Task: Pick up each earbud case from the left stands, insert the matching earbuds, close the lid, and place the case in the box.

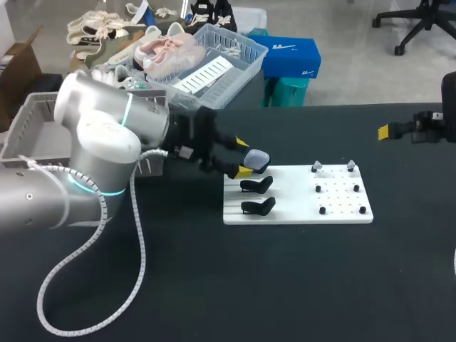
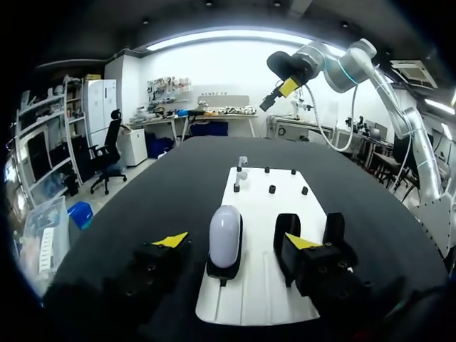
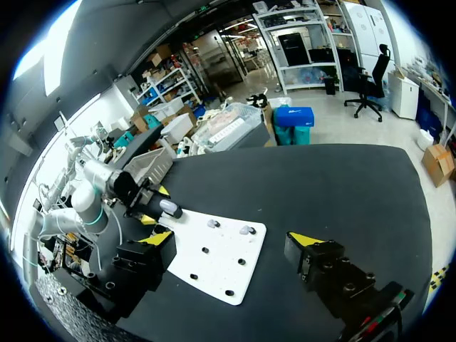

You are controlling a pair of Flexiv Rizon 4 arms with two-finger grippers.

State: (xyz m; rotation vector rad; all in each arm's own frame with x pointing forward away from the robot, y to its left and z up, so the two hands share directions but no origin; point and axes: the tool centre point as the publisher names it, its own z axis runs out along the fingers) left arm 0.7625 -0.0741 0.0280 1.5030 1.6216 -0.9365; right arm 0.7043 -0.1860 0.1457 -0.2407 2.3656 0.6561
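Straddling earbud case [image 2: 225, 235], not touching: left gripper [image 2: 236, 241].

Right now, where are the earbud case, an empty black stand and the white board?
earbud case [image 2: 225, 231], left wrist view, middle of its rounded shell.
empty black stand [image 1: 259, 206], head view, its raised cradle.
white board [image 1: 342, 216], head view, bare near edge.

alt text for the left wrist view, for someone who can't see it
The left gripper is open on either side of a pale earbud case standing in a black stand on a white board, without touching it. Two empty black stands sit beside it, with small pegs further ahead.
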